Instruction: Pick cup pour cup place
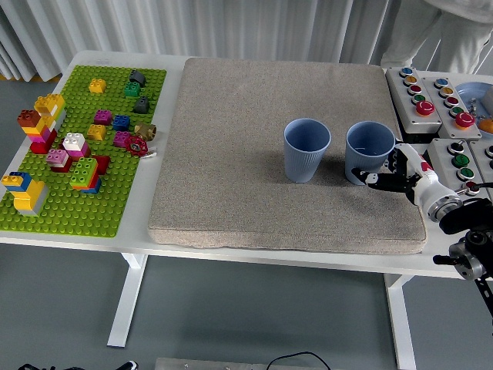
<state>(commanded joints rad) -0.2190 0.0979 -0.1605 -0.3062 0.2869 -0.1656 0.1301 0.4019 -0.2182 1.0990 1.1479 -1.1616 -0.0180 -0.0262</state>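
**Robot hand at the side of the right blue cup**

The right robot hand [397, 171] reaches in from the right edge of the counter [100, 55] and sits against the right side of a blue cup [368, 154]. Its dark fingers [377, 179] curl in toward the cup's lower wall, touching or very nearly touching it; whether they grip it firmly cannot be told.

That cup is pale blue with fine vertical ribs on its outer wall and a smooth rim, standing upright and open at the top. What, if anything, lies inside is not clear. A second blue cup [306, 149] of the same make stands upright just beyond it, on the side away from the robot hand, with a small gap between the two.

Both cups rest on a grey-beige mat [254, 146] that covers the middle of the counter. Behind the robot hand's wrist lie button boxes [431, 96] with coloured buttons. Far across the mat from the robot hand, a green baseplate [85, 193] carries scattered toy bricks [77, 146].
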